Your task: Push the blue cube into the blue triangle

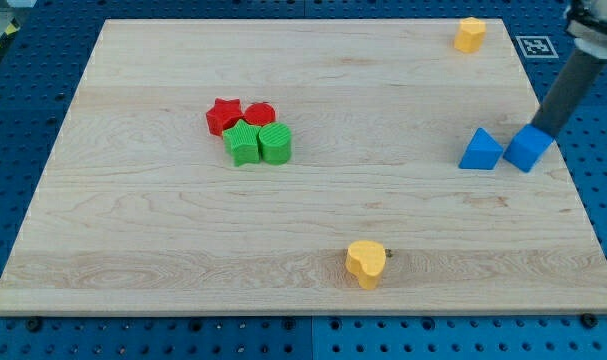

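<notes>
The blue cube [528, 148] sits near the board's right edge. The blue triangle [480, 150] is just to its left, and the two look to be touching or nearly so. My tip [539, 128] comes down from the view's upper right and rests against the cube's upper right side.
A red star [222, 116], a red cylinder [260, 114], a green star [243, 142] and a green cylinder [275, 143] cluster left of centre. A yellow heart [366, 263] lies near the bottom edge. A yellow block [470, 34] sits at the top right. The wooden board [133, 240] lies on blue pegboard.
</notes>
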